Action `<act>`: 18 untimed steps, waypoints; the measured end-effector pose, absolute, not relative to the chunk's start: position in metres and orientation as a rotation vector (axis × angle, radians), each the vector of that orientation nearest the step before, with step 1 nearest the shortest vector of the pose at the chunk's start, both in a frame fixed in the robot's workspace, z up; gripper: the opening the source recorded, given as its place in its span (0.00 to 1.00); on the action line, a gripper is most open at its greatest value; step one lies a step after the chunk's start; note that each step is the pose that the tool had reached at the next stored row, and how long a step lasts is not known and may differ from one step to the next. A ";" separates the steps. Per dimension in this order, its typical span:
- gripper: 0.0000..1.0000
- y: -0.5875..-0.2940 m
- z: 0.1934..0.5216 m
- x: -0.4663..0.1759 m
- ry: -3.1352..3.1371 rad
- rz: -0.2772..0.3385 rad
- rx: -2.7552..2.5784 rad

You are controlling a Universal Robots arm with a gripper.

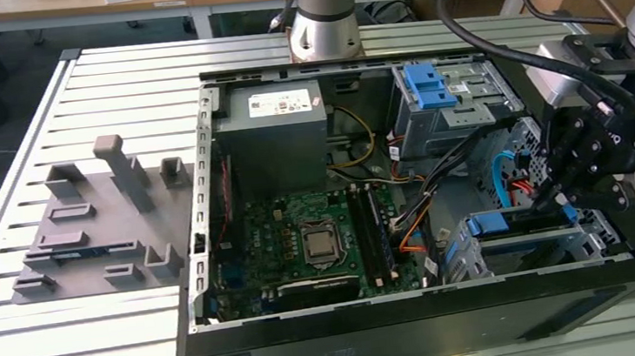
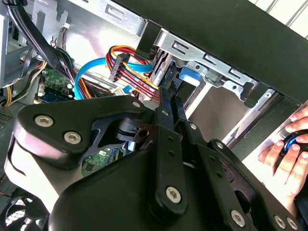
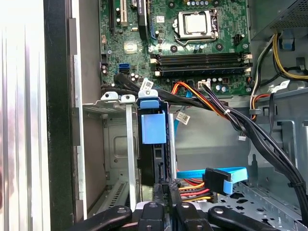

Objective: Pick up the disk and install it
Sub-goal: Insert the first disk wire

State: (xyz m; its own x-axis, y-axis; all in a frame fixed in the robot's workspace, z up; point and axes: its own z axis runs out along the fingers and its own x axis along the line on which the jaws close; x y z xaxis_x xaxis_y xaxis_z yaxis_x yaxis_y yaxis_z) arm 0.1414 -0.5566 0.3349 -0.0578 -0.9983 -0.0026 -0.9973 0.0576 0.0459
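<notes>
The disk (image 3: 155, 163) is seen seated edge-on in the drive cage (image 3: 115, 144) of the computer case (image 1: 425, 325), near the surface's (image 1: 77, 341) front right corner. The tool (image 3: 163, 190) is clenched against its end. Pressure is best kept straight along the cage rails, clear of the cables (image 3: 211, 185).

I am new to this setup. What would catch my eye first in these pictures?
The open computer case on the slatted table, its green motherboard exposed. At the exterior view's right, the black tool reaches over the drive cage. A blue-railed disk stands in the cage.
</notes>
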 end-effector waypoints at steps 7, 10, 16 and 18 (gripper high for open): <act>0.16 -0.557 0.333 0.141 -2.262 -0.056 2.135; 0.16 -0.557 0.332 0.141 -2.261 -0.057 2.134; 0.16 -0.557 0.331 0.142 -2.260 -0.060 2.133; 0.16 -0.557 0.331 0.142 -2.260 -0.060 2.133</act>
